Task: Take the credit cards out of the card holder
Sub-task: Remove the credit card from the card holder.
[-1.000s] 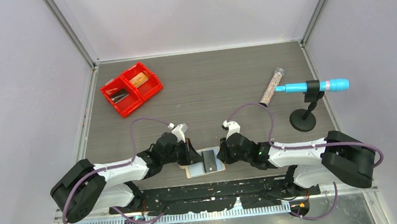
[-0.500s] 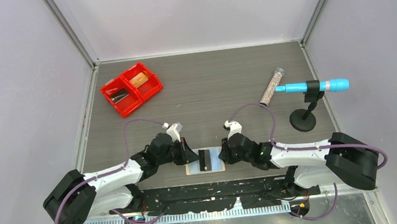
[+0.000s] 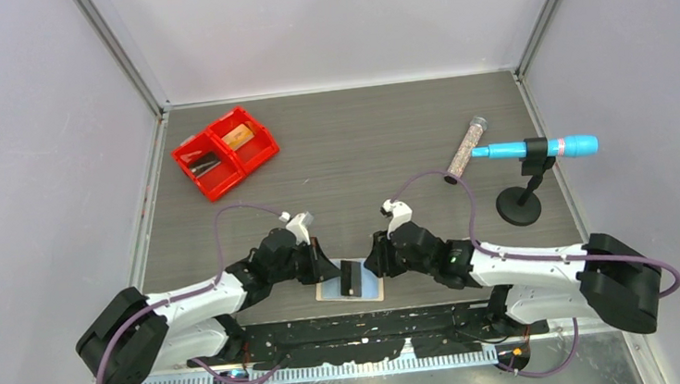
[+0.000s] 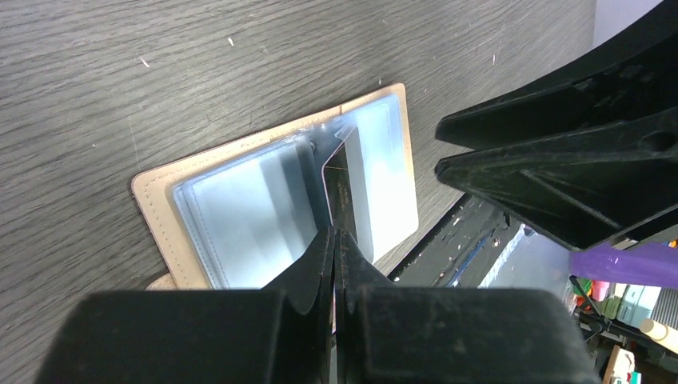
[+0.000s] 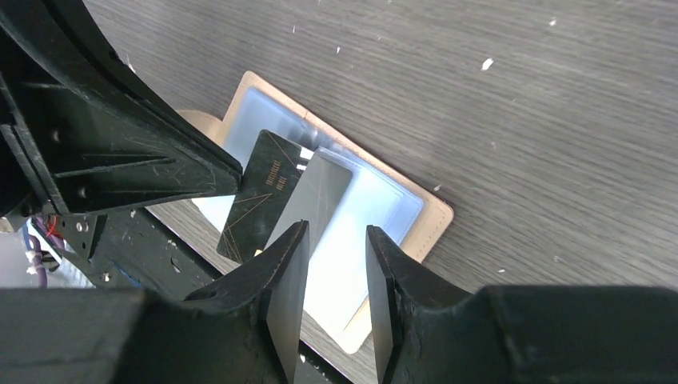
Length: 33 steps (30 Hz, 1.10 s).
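Note:
The tan card holder [image 3: 370,292] lies spread open near the table's front edge, its blue-grey panels [image 4: 240,216] facing up. A dark credit card [image 3: 353,277] with thin gold lines [image 5: 260,196] stands tilted up out of the middle fold. My left gripper [image 4: 334,232] is shut on this card's edge. Beside the card is a grey rectangular leaf [image 5: 316,196]; I cannot tell if it is a card or a sleeve. My right gripper [image 5: 336,236] hovers open over the right panel, with nothing between its fingers. In the top view the left gripper [image 3: 337,270] and right gripper [image 3: 371,265] flank the card.
A red two-compartment bin [image 3: 225,152] with small items sits at the back left. A glitter-filled tube [image 3: 465,148] and a blue marker [image 3: 537,149] on a black stand [image 3: 518,206] are at the right. A black rail [image 3: 357,325] runs just past the table's front edge.
The right gripper has opened and risen slightly. The left arm has barely moved, and the card looks about as wide from above as before. The holder has barely moved.

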Motion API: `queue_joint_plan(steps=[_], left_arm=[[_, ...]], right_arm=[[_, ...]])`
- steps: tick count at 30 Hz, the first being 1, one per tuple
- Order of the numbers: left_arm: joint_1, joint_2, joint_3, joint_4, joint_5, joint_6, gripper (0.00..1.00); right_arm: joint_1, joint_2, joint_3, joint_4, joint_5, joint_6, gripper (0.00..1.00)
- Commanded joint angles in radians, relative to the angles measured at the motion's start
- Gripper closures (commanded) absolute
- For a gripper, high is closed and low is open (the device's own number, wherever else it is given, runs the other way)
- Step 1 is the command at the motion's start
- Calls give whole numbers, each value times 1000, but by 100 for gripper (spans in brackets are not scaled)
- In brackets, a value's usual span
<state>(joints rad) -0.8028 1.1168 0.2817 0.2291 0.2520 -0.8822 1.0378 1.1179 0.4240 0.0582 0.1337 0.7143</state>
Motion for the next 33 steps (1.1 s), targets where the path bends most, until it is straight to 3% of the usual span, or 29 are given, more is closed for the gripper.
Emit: queue_joint_plan(steps=[1,12,21,33], left_arm=[[6,4,5,44,23,8,100],[6,21,14,43,23,4,100],[7,61,14,22,-7,13,79],[5,142,-11,154,36,-41,71]], right_arm=[[17,67,43,79,-41,21,60],[30,191,-3,188,-53,78,61],[30,220,-37,223,-46,92,62],[30,221,-62,239,-42,99,63]])
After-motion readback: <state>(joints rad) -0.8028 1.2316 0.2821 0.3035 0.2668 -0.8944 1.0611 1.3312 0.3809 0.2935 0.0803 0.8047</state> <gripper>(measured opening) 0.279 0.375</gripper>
